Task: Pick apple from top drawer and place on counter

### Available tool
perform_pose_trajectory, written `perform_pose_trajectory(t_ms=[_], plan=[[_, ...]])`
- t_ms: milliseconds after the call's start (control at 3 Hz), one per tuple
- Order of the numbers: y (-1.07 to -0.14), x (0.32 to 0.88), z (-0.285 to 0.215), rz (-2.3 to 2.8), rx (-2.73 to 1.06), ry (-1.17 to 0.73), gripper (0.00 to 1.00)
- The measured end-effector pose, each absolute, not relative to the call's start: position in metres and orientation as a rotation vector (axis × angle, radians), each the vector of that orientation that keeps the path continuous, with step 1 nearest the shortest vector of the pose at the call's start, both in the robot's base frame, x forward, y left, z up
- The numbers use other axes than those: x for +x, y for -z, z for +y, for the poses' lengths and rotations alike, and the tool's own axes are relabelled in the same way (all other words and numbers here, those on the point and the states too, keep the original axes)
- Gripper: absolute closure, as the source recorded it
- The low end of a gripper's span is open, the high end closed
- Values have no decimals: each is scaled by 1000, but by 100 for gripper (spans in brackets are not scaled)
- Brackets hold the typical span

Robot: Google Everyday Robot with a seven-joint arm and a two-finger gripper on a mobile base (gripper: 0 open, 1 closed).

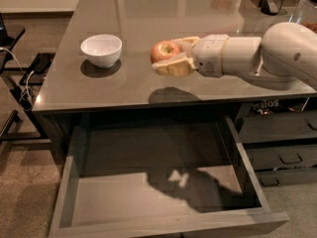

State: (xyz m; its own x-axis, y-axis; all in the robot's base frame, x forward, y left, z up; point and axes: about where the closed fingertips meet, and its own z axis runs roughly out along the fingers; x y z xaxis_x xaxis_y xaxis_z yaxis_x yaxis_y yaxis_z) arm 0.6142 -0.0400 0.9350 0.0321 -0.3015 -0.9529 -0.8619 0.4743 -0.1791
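The apple (165, 50), red with yellowish patches, is held between the cream fingers of my gripper (171, 55). The gripper hovers above the glossy grey-brown counter (148, 14), over its front middle part, and casts a shadow on the surface below. My white arm reaches in from the right. The top drawer (124, 202) is pulled fully open below the counter's front edge; its grey floor holds nothing but the arm's shadow.
A white bowl (101, 49) stands on the counter left of the apple. Dark objects and a jar (304, 9) sit at the counter's far right corner. Smaller black drawers with handles (282, 152) are at the right. Cables and a black frame (20, 78) lie left.
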Motion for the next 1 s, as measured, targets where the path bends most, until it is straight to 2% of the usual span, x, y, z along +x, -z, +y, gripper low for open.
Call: perform_pose_trajectory(t_ms=[1000], plan=[[-903, 626, -36, 1585, -1007, -551, 100]])
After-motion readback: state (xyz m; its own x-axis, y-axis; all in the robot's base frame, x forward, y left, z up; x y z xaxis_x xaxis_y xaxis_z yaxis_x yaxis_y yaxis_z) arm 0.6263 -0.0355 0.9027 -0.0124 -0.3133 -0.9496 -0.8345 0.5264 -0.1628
